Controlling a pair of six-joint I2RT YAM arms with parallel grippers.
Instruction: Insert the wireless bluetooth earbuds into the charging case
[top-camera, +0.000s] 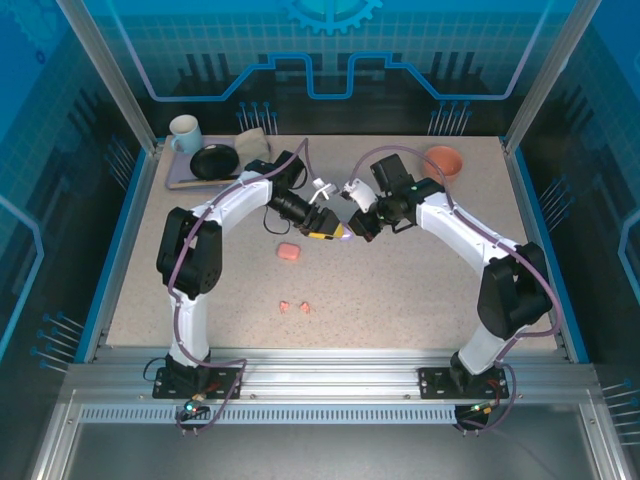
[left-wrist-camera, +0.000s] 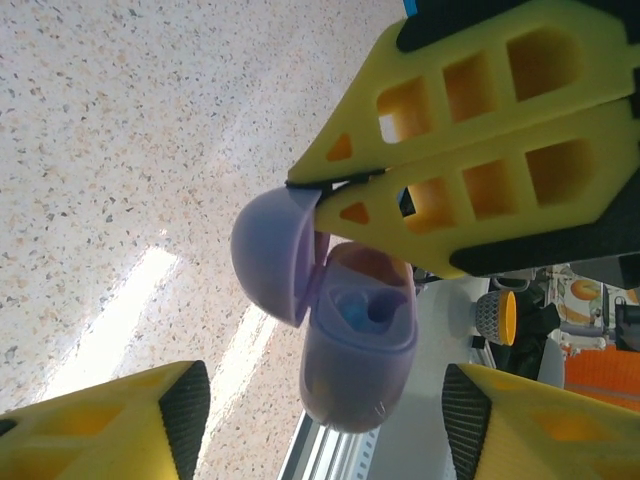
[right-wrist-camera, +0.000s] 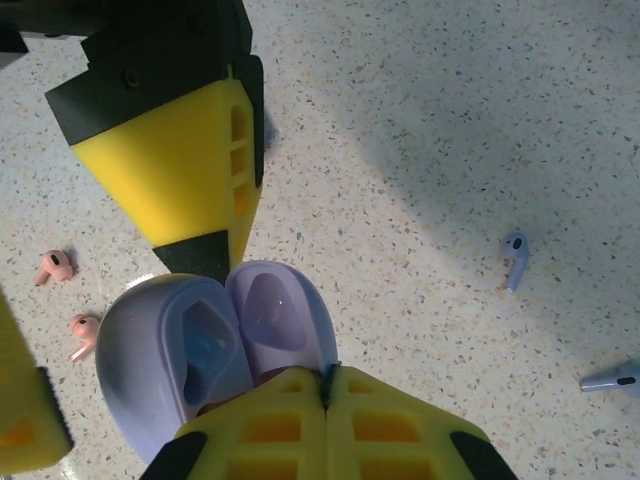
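Observation:
The lilac charging case hangs open above the table, lid (left-wrist-camera: 268, 252) swung aside and body (left-wrist-camera: 360, 350) showing its blue-lit wells. My right gripper (right-wrist-camera: 328, 372) is shut on the lid's rim (right-wrist-camera: 275, 315) and carries the case. My left gripper (left-wrist-camera: 325, 415) is open, with one finger on each side of the case body (right-wrist-camera: 165, 350) and a gap on both sides. Two lilac earbuds (right-wrist-camera: 514, 258) (right-wrist-camera: 615, 380) lie on the table, and two salmon-pink earbuds (right-wrist-camera: 55, 267) (right-wrist-camera: 83, 333) lie apart from them. Both grippers meet at mid-table (top-camera: 340, 226).
A closed pink case (top-camera: 289, 251) lies just in front of the left gripper, with the pink earbuds (top-camera: 293, 307) nearer the front edge. A tray with a mug (top-camera: 184, 132) and a black dish (top-camera: 214, 161) sits back left. An orange bowl (top-camera: 444, 160) stands back right.

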